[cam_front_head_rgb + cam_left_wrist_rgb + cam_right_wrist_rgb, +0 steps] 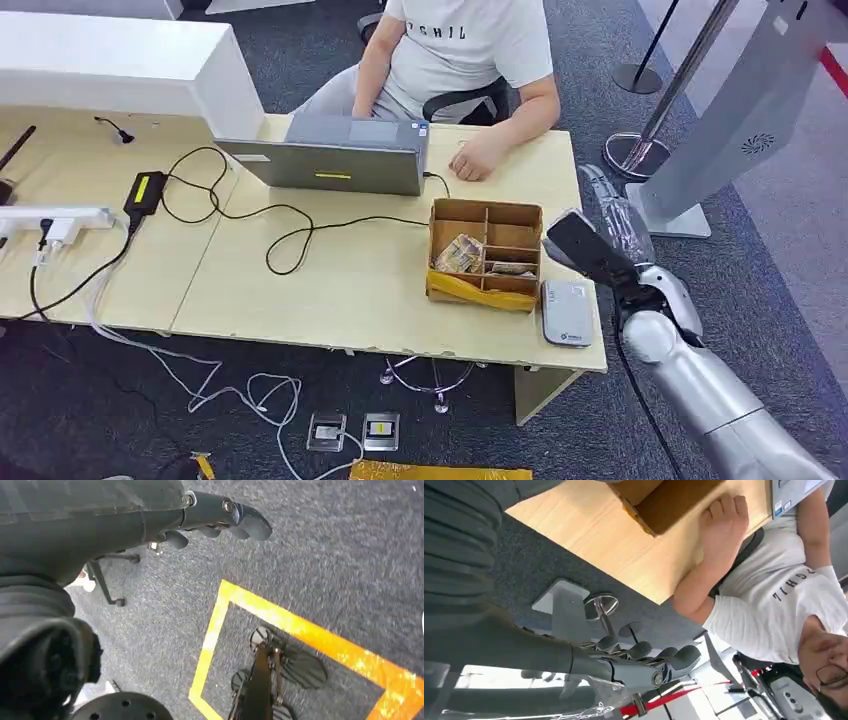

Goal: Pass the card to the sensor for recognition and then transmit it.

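Cardboard box (486,254) beside sensor (566,313)

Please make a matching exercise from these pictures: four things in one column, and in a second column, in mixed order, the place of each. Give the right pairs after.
Things:
1. laptop
2. cardboard box
3. sensor
4. right hand

Places:
A. on the desk's corner nearest the robot, beside the box
B. raised in the air past the desk's right edge
C. in front of the seated person, lid toward the robot
D. on the desk, between the laptop and the near edge, split into compartments

Pairs: 1-C, 2-D, 3-A, 4-B
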